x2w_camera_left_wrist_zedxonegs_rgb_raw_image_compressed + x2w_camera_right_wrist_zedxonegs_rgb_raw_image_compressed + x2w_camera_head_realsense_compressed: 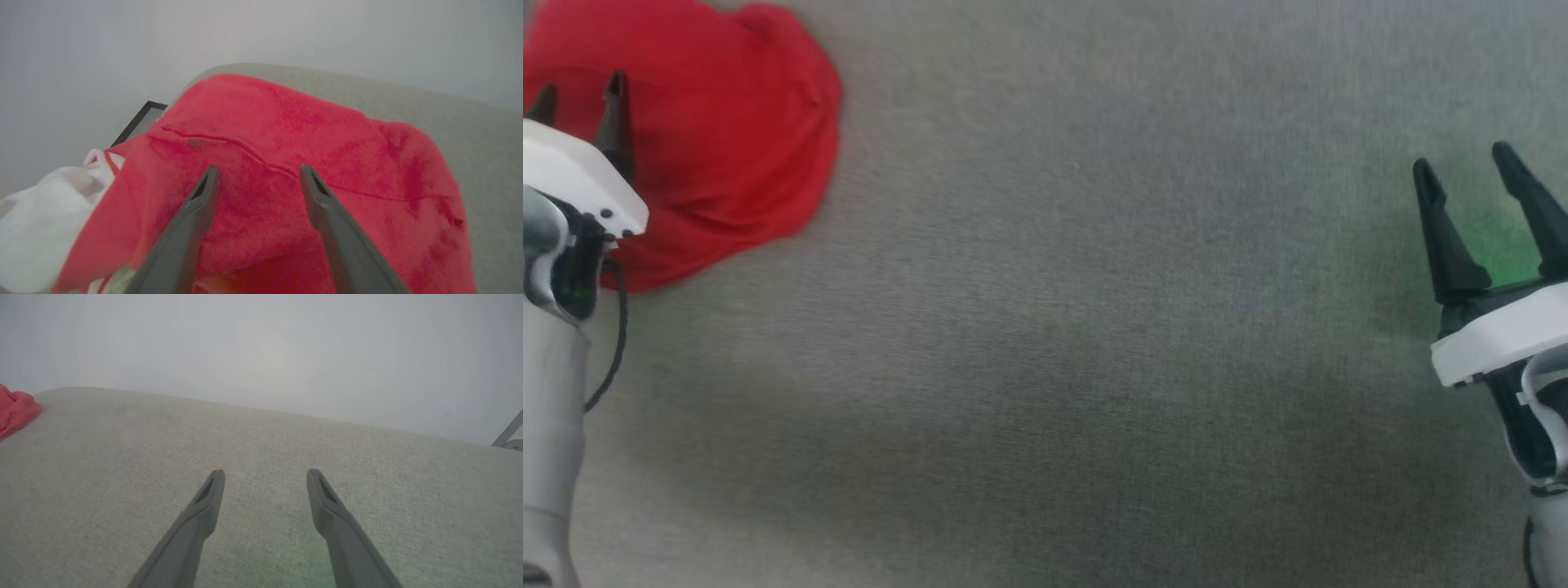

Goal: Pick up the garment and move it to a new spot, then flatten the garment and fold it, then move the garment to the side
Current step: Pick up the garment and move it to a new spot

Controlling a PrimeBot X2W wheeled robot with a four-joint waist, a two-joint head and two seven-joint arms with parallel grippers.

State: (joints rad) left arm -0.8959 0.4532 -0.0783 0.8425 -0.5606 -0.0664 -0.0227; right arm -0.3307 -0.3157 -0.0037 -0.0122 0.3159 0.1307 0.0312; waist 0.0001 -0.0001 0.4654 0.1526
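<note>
Left gripper: nearest the head camera, at 9 o'clock, your left gripper (580, 91) has its two long dark fingers spread wide with nothing between them, aimed over the red cloth.
Garment: the bright red jersey T-shirt (727, 122) lies in a rumpled mound at 10 o'clock in the head view, up in the surface's far left corner. In the left wrist view a short white sleeve (36, 228) with red striped trim spills out at 8 o'clock.
Contact: the left fingertips do not touch the shirt but hang clear above it.
Right gripper: your right gripper (1462, 163) sits at 3 o'clock with its fingers apart and empty, over bare fabric and well apart from the shirt.
Surface: the pale grey woven cloth-covered surface (1054, 327) is bare from the centre out to 3 o'clock.
Why so placed: the shirt lies on your left side, so that arm leads. The wide jaws suit a deep bite into loose jersey. The right arm held out wide leaves the middle open as a likely new spot.
Step, as I judge it: the first pick-up is not yet made.
Risk: pinch only the top layer and the mound may unroll or drag toward the near rim.
</note>
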